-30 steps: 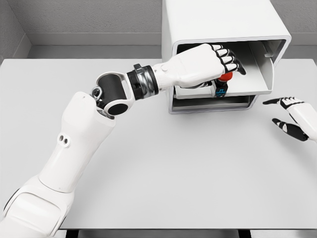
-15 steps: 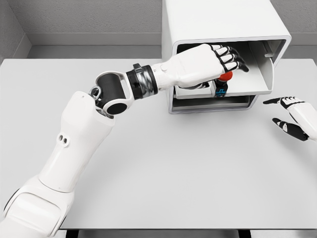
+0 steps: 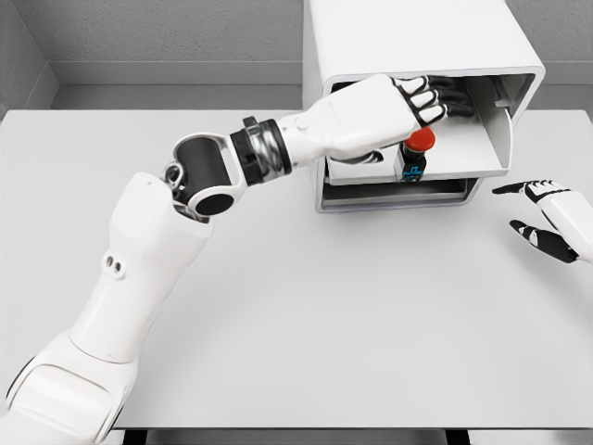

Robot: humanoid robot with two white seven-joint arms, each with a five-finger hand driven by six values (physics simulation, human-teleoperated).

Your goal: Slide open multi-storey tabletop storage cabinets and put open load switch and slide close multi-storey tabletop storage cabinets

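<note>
Broadly, the grey table [image 3: 306, 324] fills most of the head view, and the white storage cabinet [image 3: 417, 42] stands at its far edge, right of centre, with 1 drawer [image 3: 491, 139] pulled out toward the robot. The left arm reaches across from the lower left, and the left hand [image 3: 375, 116] sits over the open drawer with its fingers [image 3: 428, 97] extended into the cabinet mouth, loosely spread and gripping nothing. The load switch [image 3: 415, 153], a small dark body with a red knob on top, stands upright inside the drawer, just below and right of that hand and apparently clear of it. The right hand [image 3: 547, 218] rests at the right edge, well apart from the cabinet, fingers relaxed and empty.

By my reading the switch is placed and the drawer is not yet closed. The risk lies in the exit: a hand drawn out low could clip the red knob and topple the switch, and a hard push on the drawer could tip it too.

The palm hides the drawer's left part, the lower storey is shadowed, and contact between fingertips and cabinet roof is unclear.
</note>
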